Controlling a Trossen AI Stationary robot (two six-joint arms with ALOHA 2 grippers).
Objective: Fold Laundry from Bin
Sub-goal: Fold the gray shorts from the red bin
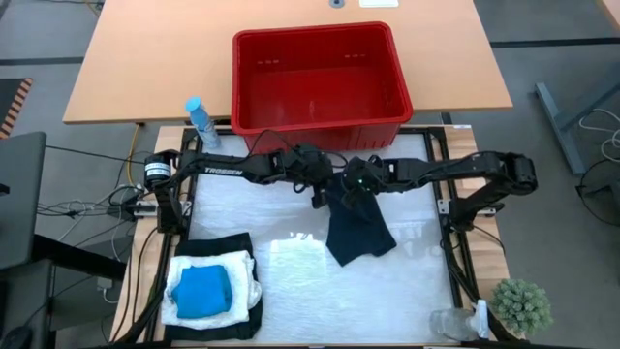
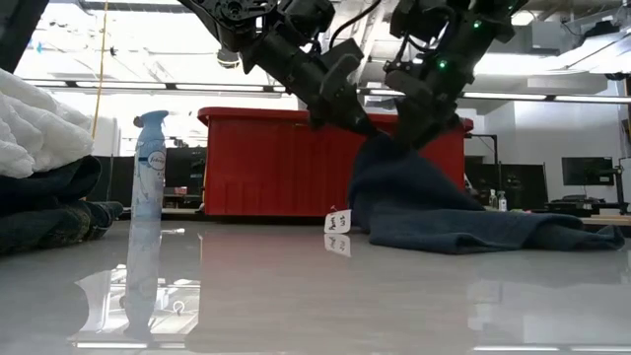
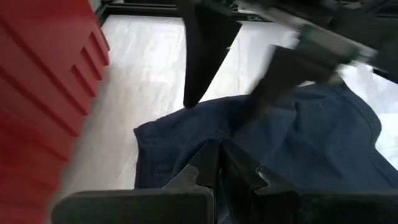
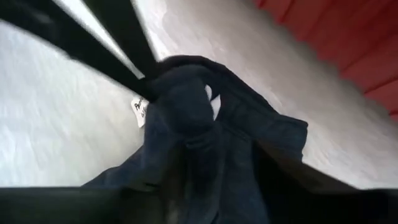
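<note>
Nearest you, a stack of folded cloth (image 1: 211, 291), white and bright blue on black, sits at the surface's (image 1: 387, 301) left corner. Mid-surface, your left claw (image 1: 318, 186) pinches shut on a dark navy soft garment (image 1: 360, 233); whether your right claw (image 1: 351, 190) grips it is unclear. Beyond stands the red rectangular plastic bin (image 1: 320, 78). You seem to be spreading the garment; next, pull it flat.

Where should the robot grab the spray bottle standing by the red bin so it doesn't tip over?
Probably around the middle of the spray bottle, coming in level from its open side, away from the red bin. It stands upright, tall and slim, so a low or mid grip should steady it better than pinching the narrow blue nozzle on top.
</note>
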